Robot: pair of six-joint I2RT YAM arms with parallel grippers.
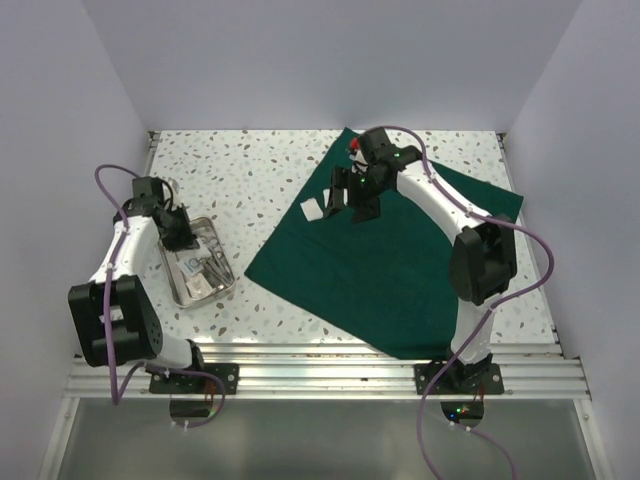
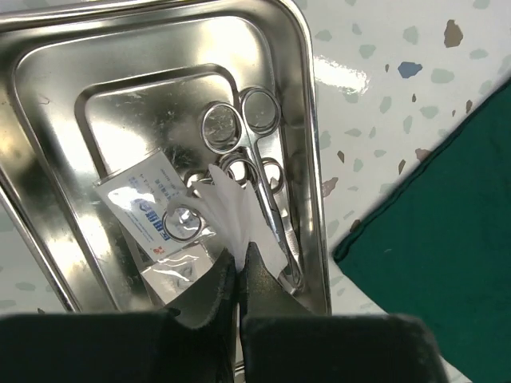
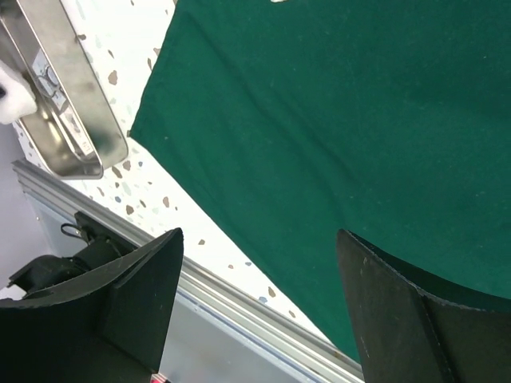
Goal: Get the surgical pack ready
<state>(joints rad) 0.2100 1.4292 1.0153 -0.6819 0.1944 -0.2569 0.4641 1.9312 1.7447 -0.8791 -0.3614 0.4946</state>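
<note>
The dark green cloth [image 1: 385, 255] lies spread flat over the middle and right of the table. Two white gauze squares rest by the cloth's upper-left edge. My right gripper [image 1: 348, 210] hovers just right of those squares, open and empty [image 3: 259, 239], with green cloth [image 3: 335, 120] below it. The steel tray [image 1: 195, 292] sits at the left. Inside the tray [image 2: 307, 120] are silver scissors [image 2: 271, 191], ring-handled forceps [image 2: 221, 126] and a clear packet [image 2: 144, 199]. My left gripper [image 2: 239, 257] is above the tray, shut on a piece of white gauze [image 2: 227, 199].
White walls enclose the speckled table on three sides. A metal rail [image 1: 330, 365] runs along the near edge by both arm bases. The cloth's corner [image 2: 431, 239] ends a short way right of the tray.
</note>
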